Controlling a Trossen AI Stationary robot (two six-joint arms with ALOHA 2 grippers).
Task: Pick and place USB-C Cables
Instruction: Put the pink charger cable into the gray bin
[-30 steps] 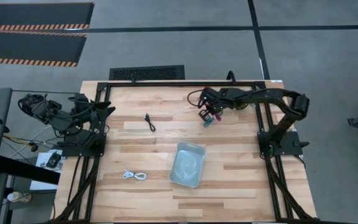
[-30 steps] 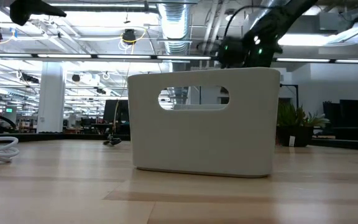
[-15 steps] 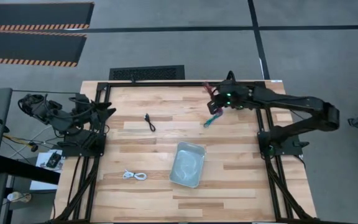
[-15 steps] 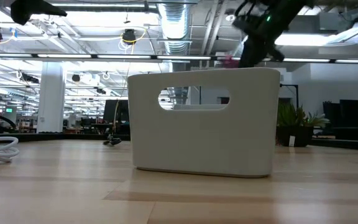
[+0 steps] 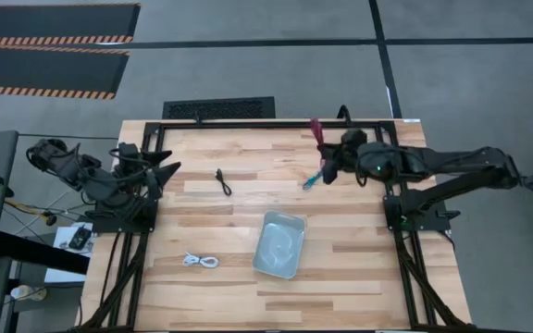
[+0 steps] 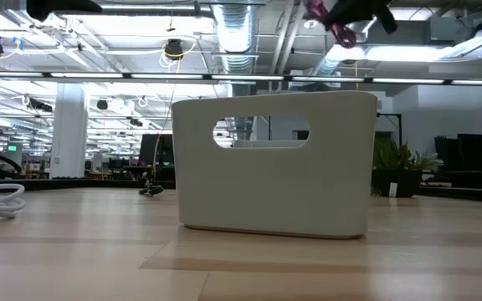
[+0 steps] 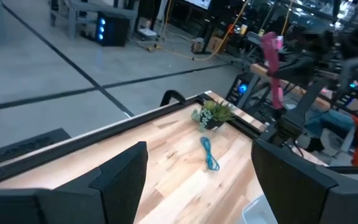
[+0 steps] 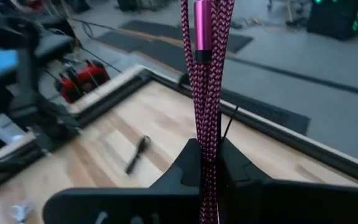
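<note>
Right gripper shifts right along far edge and rises, magenta cable lifted with it; teal cable now uncovered on table.

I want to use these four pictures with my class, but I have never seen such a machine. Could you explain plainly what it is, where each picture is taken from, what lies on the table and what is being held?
It is a robot with two dark arms at a wooden table, each ending in a two-finger gripper. One picture looks straight down, one looks level across the table top, and two come from cameras on the arms' wrists.

The right gripper is raised over the far side of the table, shut on the magenta cable, which hangs between its fingers. The left gripper waits at its own side with its fingers open.

On the table lie a pale tray, the black cable, the white cable and the teal cable. A small green plant stands at the far edge. In the level view the tray fills the middle.
</note>
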